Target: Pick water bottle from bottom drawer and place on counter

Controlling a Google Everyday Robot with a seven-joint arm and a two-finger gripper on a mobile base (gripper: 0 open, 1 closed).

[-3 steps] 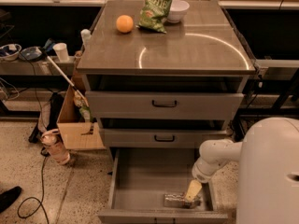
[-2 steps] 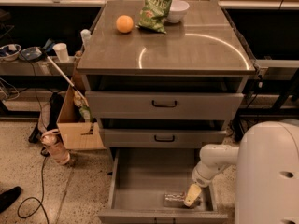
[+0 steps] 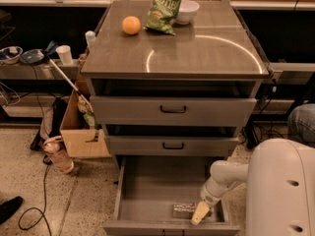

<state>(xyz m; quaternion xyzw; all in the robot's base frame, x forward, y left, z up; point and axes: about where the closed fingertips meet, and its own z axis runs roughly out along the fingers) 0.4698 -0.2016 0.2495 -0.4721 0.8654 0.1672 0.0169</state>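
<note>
Camera view: hand (image 3: 201,213) nr water bottle (image 3: 183,210), bottom drawer (image 3: 152,191); counter (image 3: 197,48) shiny.

Arm (image 3: 227,173) comes off white body shell (image 3: 283,191) at lower rt, runs left, then bends down at wrist (image 3: 212,193). Gripper (image 3: 201,213) pts down-left, tilted, low inside bottom drawer (image 3: 147,191), front-rt part, near front wall. Gripper end pale yellow. Upper arm hidden behind shell.
</note>
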